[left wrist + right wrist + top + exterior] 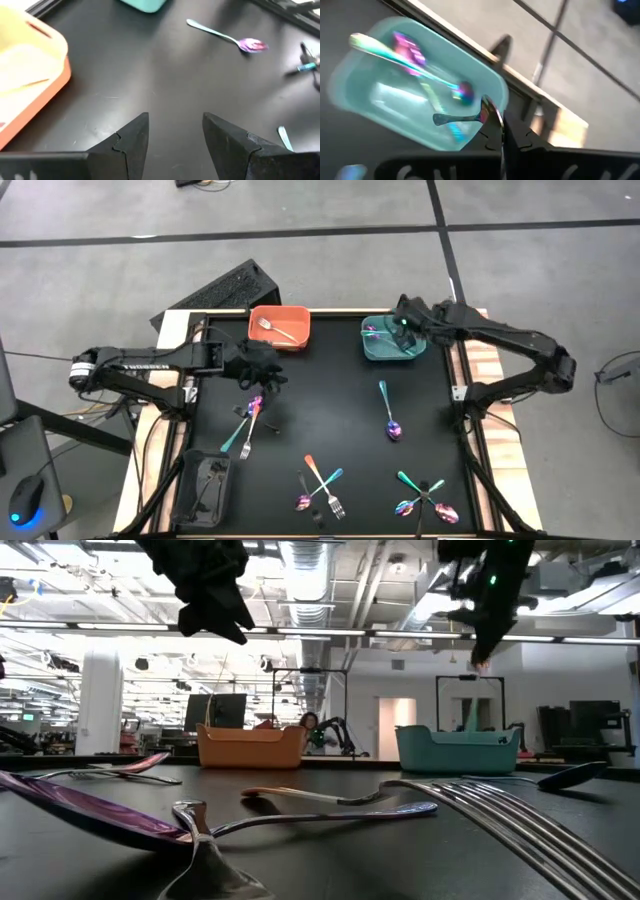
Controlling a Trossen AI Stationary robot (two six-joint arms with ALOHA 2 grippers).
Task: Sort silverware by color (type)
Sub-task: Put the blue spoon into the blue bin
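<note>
I see a black table top (330, 395), an orange bin (279, 326) holding a silver fork (272, 330), a teal bin (388, 340), and a teal-handled spoon (388, 410) whose bowl looks iridescent purple, though glare blurs it.

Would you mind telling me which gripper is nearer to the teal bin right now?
The right gripper: it hangs directly over the teal bin at the table's far edge. The left gripper hovers well off to the side, near the orange bin.
</note>
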